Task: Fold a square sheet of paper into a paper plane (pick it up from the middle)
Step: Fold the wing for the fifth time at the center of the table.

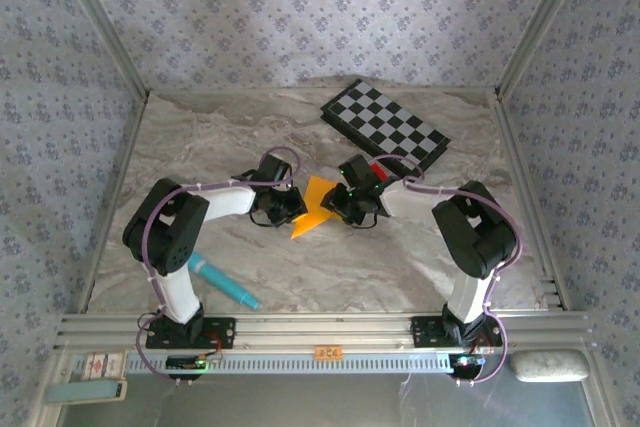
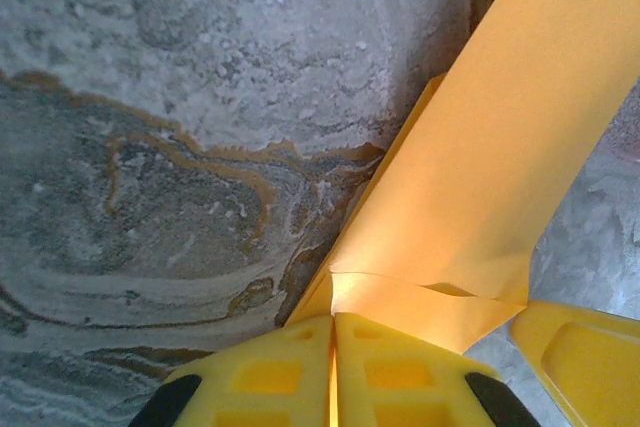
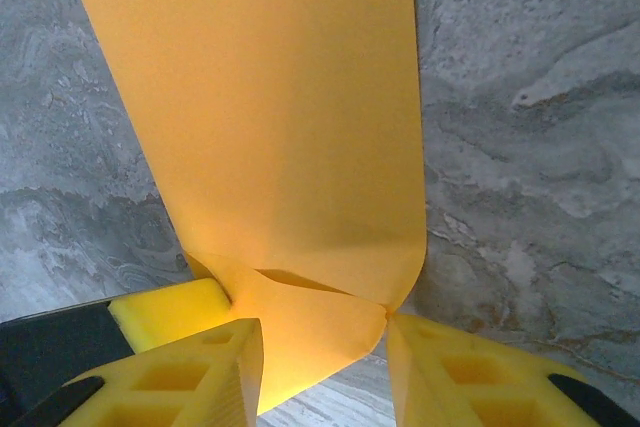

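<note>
**Between my two tools, a part-folded sheet**

At mid-surface, between my arms, the thin orange-yellow square sheet of paper is bent into a narrower, creased shape, not yet a finished dart. Seen from above, its long axis runs from the far side toward my bases, leaning a little to my left at the near tip. Both tools therefore meet it crosswise, one from each flank. Neither arm is nearer, since both are at it.

My left tool has its yellow fingers pressed together. The sheet's lower fold meets the seam between them, so I judge it clamped on the paper. My right tool stands with its fingers apart. A folded corner of the sheet sits in the gap without being gripped, and the broad panel fans upward from there.

Any next crease, I judge, should follow that long axis, with the left pinch as anchor.

A small orange tag on the front rail carries marks too small to read. The black-and-white checkerboard, the teal pen and the grey marbled surface show no lettering.
</note>
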`<state>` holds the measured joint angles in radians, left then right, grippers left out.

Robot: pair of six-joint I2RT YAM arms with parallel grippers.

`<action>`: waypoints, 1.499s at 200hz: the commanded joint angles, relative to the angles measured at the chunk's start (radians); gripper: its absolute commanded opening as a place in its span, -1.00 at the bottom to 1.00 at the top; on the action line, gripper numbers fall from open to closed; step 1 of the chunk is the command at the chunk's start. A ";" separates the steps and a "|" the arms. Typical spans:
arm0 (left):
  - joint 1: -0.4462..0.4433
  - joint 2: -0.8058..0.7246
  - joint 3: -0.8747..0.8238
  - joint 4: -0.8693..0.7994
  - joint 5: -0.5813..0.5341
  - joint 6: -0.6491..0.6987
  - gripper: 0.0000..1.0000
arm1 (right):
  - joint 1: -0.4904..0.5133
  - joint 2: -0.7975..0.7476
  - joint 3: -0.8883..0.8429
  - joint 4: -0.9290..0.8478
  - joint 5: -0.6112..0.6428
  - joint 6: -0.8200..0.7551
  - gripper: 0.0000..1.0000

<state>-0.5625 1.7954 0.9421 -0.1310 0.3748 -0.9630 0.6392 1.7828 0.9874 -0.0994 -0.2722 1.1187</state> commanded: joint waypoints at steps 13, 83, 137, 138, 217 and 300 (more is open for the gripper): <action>0.008 0.018 -0.025 -0.057 0.007 0.009 -0.82 | 0.009 0.016 0.026 -0.063 0.035 0.021 -0.21; 0.013 0.015 -0.027 -0.059 -0.001 0.005 -0.81 | 0.009 -0.026 -0.001 -0.089 0.086 0.031 -0.20; 0.019 0.013 -0.031 -0.057 0.015 -0.004 -0.82 | 0.002 0.013 -0.015 0.014 -0.001 0.046 -0.28; 0.019 0.012 -0.031 -0.057 0.016 -0.005 -0.82 | 0.002 0.013 -0.015 0.015 -0.002 0.046 -0.28; 0.039 0.018 -0.048 -0.025 0.053 -0.022 -0.81 | -0.002 0.010 -0.046 0.121 -0.074 0.051 -0.35; 0.055 0.007 -0.046 -0.030 0.063 -0.017 -0.79 | -0.011 0.014 -0.077 0.193 -0.081 0.024 -0.58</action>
<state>-0.5186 1.7954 0.9188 -0.1081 0.4492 -0.9787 0.6361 1.7901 0.9279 0.0643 -0.3389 1.1557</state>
